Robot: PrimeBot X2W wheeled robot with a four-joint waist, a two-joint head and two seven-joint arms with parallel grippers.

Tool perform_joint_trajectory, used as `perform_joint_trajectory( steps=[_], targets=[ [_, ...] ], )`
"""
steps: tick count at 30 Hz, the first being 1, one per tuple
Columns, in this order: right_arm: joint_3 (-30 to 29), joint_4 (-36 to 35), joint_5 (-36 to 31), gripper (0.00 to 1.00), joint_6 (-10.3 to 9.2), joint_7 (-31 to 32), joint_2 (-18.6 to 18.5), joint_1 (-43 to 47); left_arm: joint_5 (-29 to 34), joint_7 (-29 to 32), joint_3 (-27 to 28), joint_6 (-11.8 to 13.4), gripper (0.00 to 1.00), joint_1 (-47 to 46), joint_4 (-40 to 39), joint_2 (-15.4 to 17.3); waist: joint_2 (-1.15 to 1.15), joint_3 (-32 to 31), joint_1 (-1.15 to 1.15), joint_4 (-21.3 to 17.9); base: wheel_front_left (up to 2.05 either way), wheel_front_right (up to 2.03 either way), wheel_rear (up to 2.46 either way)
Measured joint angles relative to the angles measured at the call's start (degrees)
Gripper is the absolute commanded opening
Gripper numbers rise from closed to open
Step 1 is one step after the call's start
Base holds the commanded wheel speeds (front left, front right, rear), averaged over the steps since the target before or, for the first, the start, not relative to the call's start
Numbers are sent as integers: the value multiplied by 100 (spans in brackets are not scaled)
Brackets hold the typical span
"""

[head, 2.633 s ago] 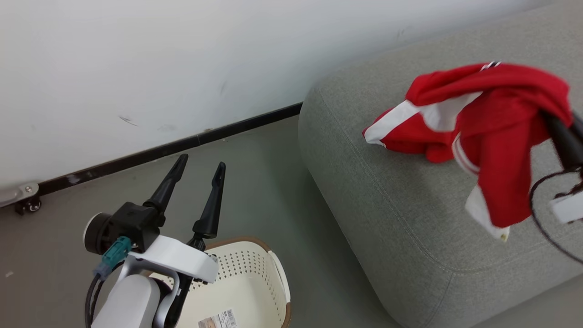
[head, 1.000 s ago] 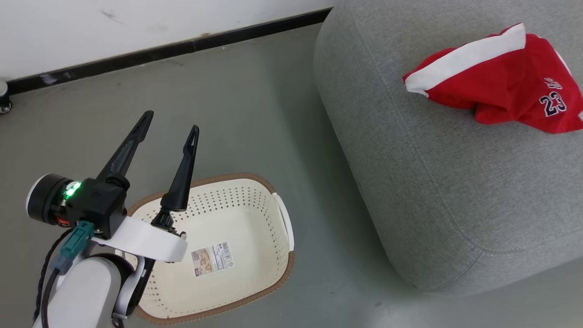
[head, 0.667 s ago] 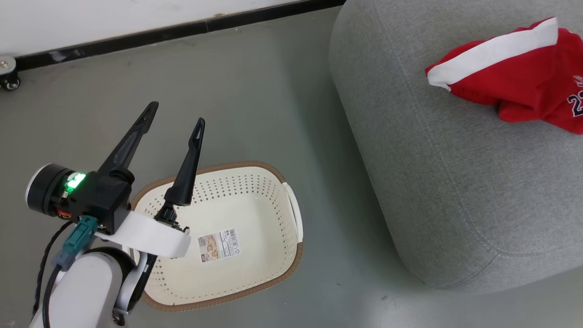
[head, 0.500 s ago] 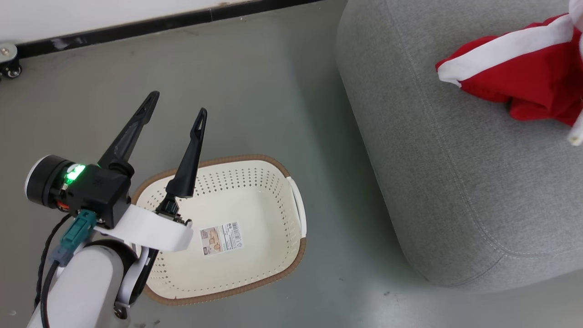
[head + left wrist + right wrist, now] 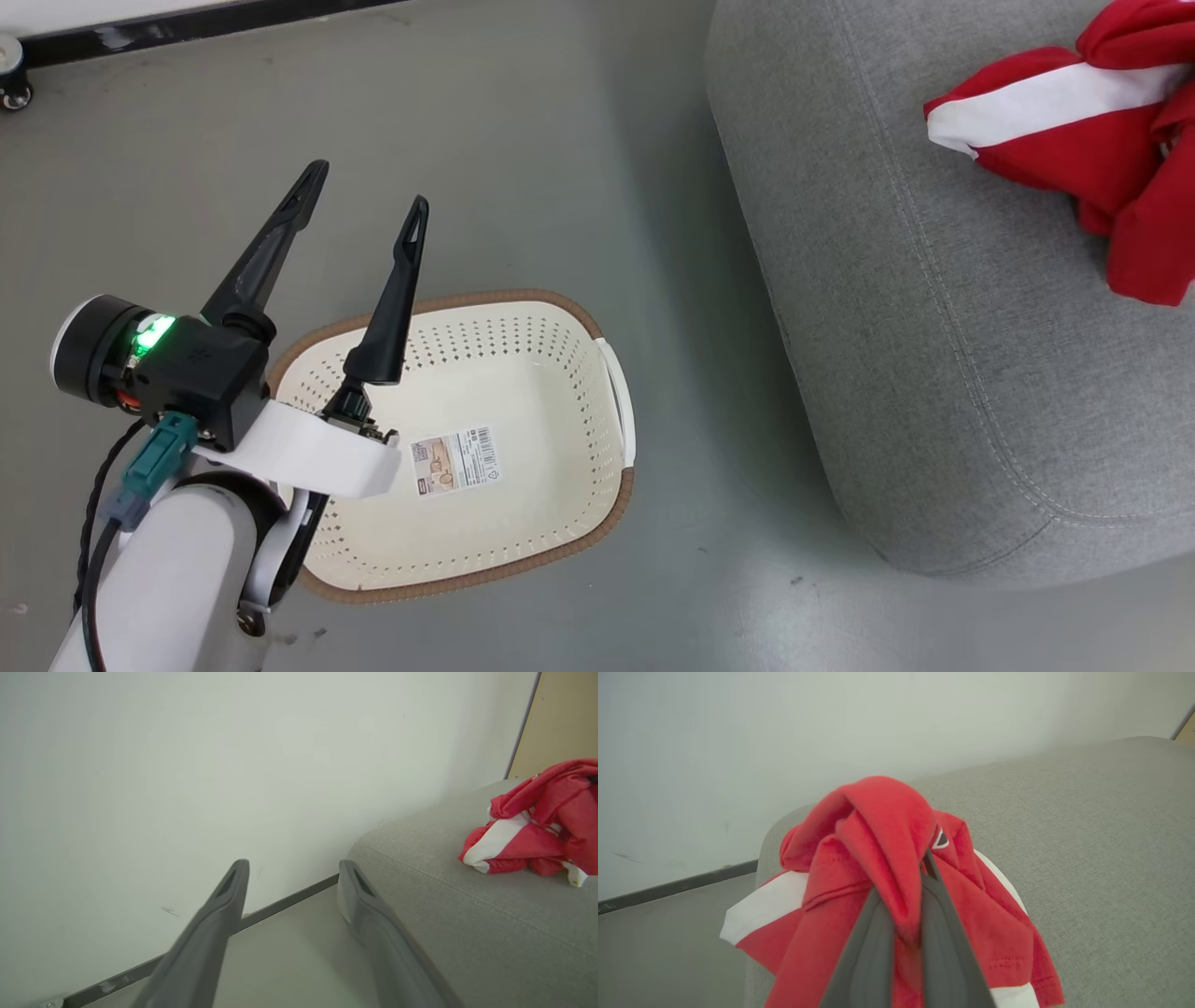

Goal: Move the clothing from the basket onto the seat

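Right pincer (image 5: 909, 905) — fingers together, clamped on a fold of the clothing (image 5: 878, 826), with red fabric draped over both tips. The held bunch sits over the seat (image 5: 1087, 835), above a white-striped red part that looks to lie on the cushion. Cannot tell whether that is one garment or two. Head view puts the same red heap (image 5: 1055, 140) at the right edge of the frame, on the seat (image 5: 887, 327) and well apart from the basket (image 5: 485, 297).

Left pincer (image 5: 369, 187) hangs by the basket's left end, fingers apart, nothing between them, pointing toward the wall (image 5: 187, 765).

The basket stands on the floor (image 5: 560, 140) near the seat. Its visible inside is bare cream plastic plus the paper label (image 5: 456, 462) — one corner is hidden behind the left arm.

Judgement: transfer nearly done. The basket looks emptied and the clothing is at the seat. Left to do: the right pincer lets go so the held fabric settles on the cushion, then backs clear.
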Motion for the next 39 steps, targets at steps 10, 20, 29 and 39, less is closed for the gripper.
perform_joint_trajectory(
  steps=[10,20,29,39],
  targets=[
    [-15,369,0,29,0,-191,403,99,9,-31,9,10,100,-64,121,13,0,38,0,-65,0,0,0],
    [54,438,0,100,0,-301,581,116,8,-113,7,11,100,-64,224,-21,0,-27,0,-143,0,0,0],
    [93,365,10,100,0,-493,689,253,-13,-265,32,19,100,-64,364,-124,0,-124,0,-217,0,0,0],
    [190,-108,-54,100,0,-669,770,654,-115,-466,111,124,100,-34,542,-229,0,-341,0,-277,0,0,0]
  ],
)
